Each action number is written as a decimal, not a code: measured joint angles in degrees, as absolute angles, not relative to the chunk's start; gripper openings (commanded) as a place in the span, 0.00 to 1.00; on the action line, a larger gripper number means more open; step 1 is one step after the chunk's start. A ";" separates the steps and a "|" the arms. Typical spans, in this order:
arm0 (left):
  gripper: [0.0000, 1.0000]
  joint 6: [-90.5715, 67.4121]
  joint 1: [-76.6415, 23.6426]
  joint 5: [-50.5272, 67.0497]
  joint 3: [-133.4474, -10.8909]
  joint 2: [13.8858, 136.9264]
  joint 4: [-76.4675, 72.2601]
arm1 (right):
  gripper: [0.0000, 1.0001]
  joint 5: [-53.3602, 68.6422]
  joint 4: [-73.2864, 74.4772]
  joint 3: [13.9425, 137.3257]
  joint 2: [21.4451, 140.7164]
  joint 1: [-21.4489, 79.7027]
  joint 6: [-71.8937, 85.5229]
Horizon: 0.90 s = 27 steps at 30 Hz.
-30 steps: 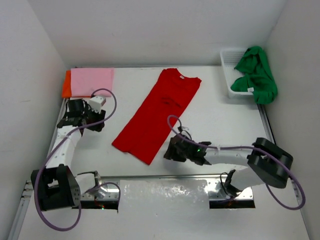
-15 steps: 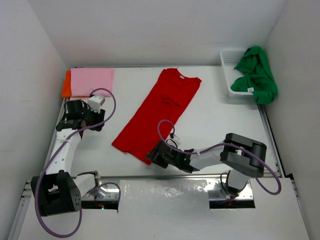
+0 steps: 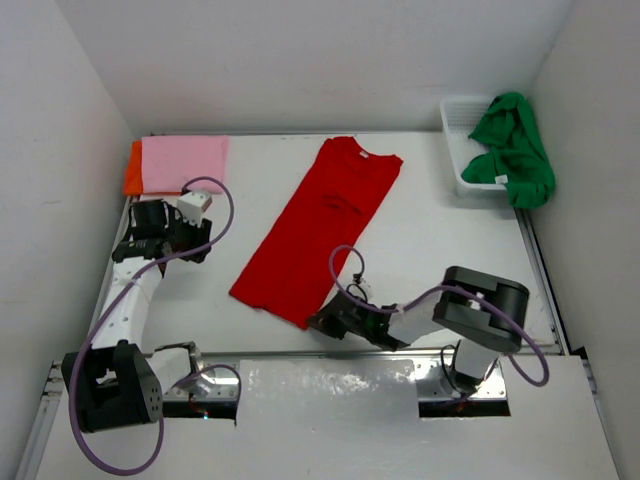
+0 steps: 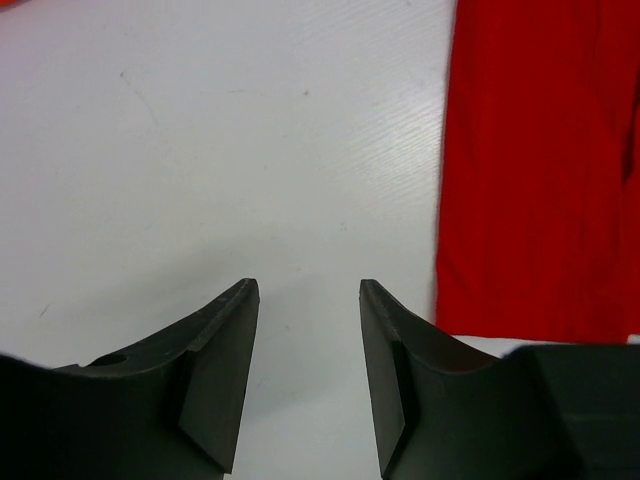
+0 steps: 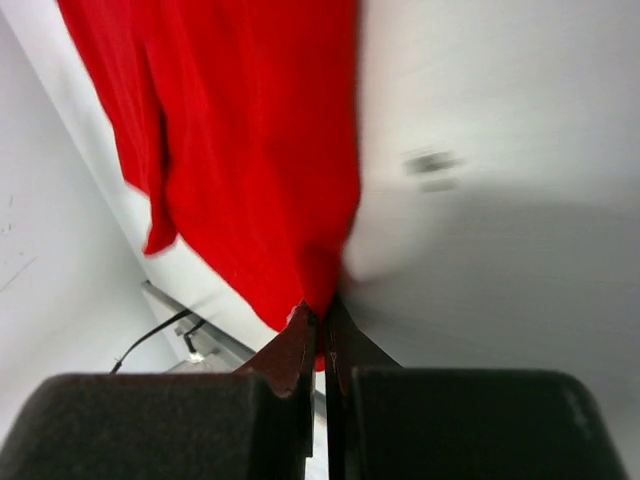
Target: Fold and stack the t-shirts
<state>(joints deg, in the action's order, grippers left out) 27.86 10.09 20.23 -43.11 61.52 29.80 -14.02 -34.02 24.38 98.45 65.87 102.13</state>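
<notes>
Pinching the near hem corner of the red t-shirt (image 3: 315,225) with my right gripper (image 5: 320,325), fully closed on the cloth, down around 6 o'clock on the bench (image 3: 430,230). The shirt lies flat as a long narrow strip running up toward 12, collar end far. My guess is the sides are already folded in, and this corner grab sets up bringing the hem toward the collar.

My left gripper (image 4: 305,295) hangs roughly half open over bare bench at 9 o'clock, just left of the shirt's edge, holding nothing. It probably wants the other hem corner.

The pink t-shirt (image 3: 185,163) sits folded on the orange t-shirt (image 3: 131,170) at 10 o'clock, so that's the stack. The green t-shirt (image 3: 515,150) is draped over the basket (image 3: 455,125) at 2 o'clock, not yet folded.
</notes>
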 measured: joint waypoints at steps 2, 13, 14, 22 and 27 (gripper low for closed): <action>0.43 28.71 10.07 22.11 -43.11 61.71 29.95 | 0.00 -12.88 -33.80 20.38 94.61 63.90 100.77; 0.43 31.90 -13.26 22.90 -44.53 65.01 30.28 | 0.00 -3.49 -24.27 3.90 69.30 52.25 89.86; 0.43 32.51 -16.64 22.04 -45.36 65.76 30.68 | 0.00 -2.83 -21.26 3.60 66.24 51.40 88.62; 0.44 40.47 -42.63 12.99 -51.64 71.64 35.22 | 0.12 0.47 3.68 2.74 39.57 43.83 78.46; 0.46 51.20 -52.88 9.72 -50.57 74.22 40.69 | 0.58 4.86 8.60 3.81 41.01 42.17 72.42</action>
<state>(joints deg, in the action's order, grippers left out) 51.20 -52.88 9.72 -50.57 74.22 40.69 4.86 8.60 3.81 41.01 42.17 72.42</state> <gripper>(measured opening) 0.455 0.525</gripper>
